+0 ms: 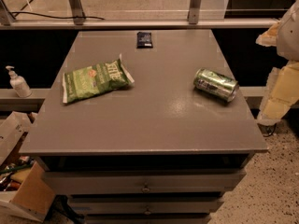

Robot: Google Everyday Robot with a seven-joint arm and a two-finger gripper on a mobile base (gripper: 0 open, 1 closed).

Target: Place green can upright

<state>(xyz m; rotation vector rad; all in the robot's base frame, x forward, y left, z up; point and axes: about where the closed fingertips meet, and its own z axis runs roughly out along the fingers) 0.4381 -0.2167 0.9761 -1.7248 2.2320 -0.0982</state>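
The green can [216,84] lies on its side on the right part of the grey table top [154,120], with its silver end pointing right. It is shiny metallic green. My arm and gripper [278,97] show as white and cream parts at the right edge of the camera view, beyond the table's right edge and to the right of the can. The gripper is apart from the can and holds nothing that I can see.
A flat green chip bag [96,80] lies on the table's left part. A small dark packet [144,39] lies near the far edge. A sanitizer pump bottle [17,82] stands on a ledge to the left. Cardboard boxes [21,190] sit on the floor at lower left.
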